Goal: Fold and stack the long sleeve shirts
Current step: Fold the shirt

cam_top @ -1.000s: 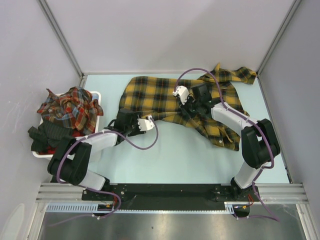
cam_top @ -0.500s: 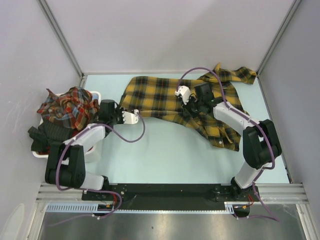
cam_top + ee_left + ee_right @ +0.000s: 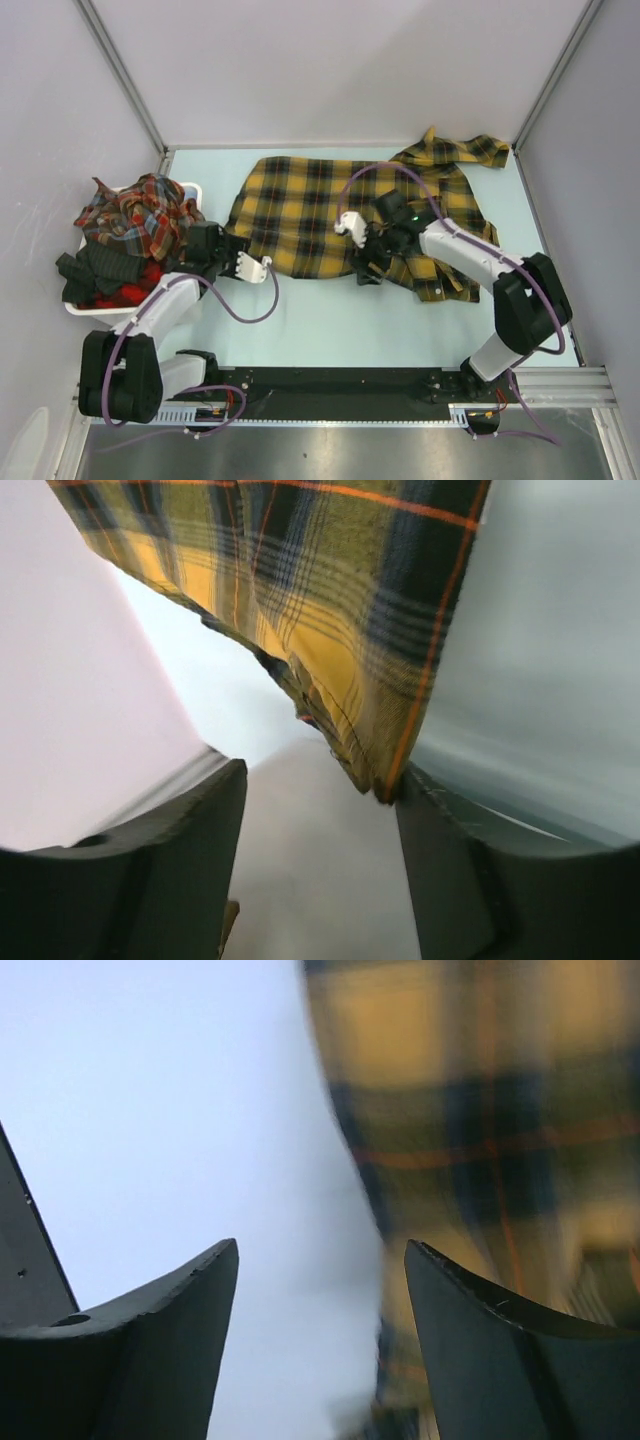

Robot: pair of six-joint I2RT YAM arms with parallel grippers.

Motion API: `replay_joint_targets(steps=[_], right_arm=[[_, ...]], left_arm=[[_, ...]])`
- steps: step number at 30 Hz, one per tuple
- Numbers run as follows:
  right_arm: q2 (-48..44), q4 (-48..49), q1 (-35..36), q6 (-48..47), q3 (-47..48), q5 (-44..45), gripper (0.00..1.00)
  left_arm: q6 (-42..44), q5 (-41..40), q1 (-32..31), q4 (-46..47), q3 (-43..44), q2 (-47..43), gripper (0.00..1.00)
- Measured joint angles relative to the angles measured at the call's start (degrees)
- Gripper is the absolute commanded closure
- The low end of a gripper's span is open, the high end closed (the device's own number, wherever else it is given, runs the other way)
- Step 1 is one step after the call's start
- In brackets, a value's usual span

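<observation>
Mustard-yellow plaid flannel shirt with black checks and thin red lines (image 3: 300,200): one, lying spread on the pale blue tabletop (image 3: 330,310), far middle to right. One part is bunched up at the far right corner. Its near right portion is rumpled.

Left pincer (image 3: 320,775): at the shirt's near left edge, fingers apart. In the wrist view a hem corner hangs down to just beside the right-hand finger; nothing is clamped.

Right pincer (image 3: 321,1245): at the shirt's near edge, middle. Fingers stand apart with only tabletop between them; plaid cloth lies off to the right, blurred. No hold on anything.

In the way: the right arm (image 3: 470,255) lies across the shirt's right part and hides cloth beneath it. Its purple cable (image 3: 375,168) arcs over the shirt's middle.

Surroundings: one white plastic bin (image 3: 75,308) at the tabletop's left edge, close beside the left arm. It is heaped with red-toned plaid cloth (image 3: 140,215); how many shirts cannot be told. A dark garment (image 3: 95,265) spills over its near side. Grey walls on three sides.

Count: two arms, two pincers, two purple cables, one bin, one yellow shirt.
</observation>
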Motion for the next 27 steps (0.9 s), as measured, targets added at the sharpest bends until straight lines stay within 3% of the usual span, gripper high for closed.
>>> replay_joint_targets(steps=[7, 15, 19, 27], right_arm=[[-7.04, -10.49, -24.90, -0.52, 6.84, -2.99, 0.32], [-4.48, -18.25, -50.58, -0.66, 8.50, -5.33, 0.46], [0.09, -19.02, -57.81, 0.85, 7.80, -5.51, 0.49], [4.72, -16.04, -62.82, 4.52, 0.92, -3.06, 0.54]], left_arm=[[-11.87, 5.53, 0.35, -11.43, 13.97, 0.28, 0.31], [-25.40, 8.00, -6.60, -14.88, 15.23, 5.25, 0.23], [-28.81, 7.76, -10.58, -14.29, 12.76, 6.47, 0.22], [-31.65, 6.71, -12.81, -12.50, 8.55, 10.08, 0.20]])
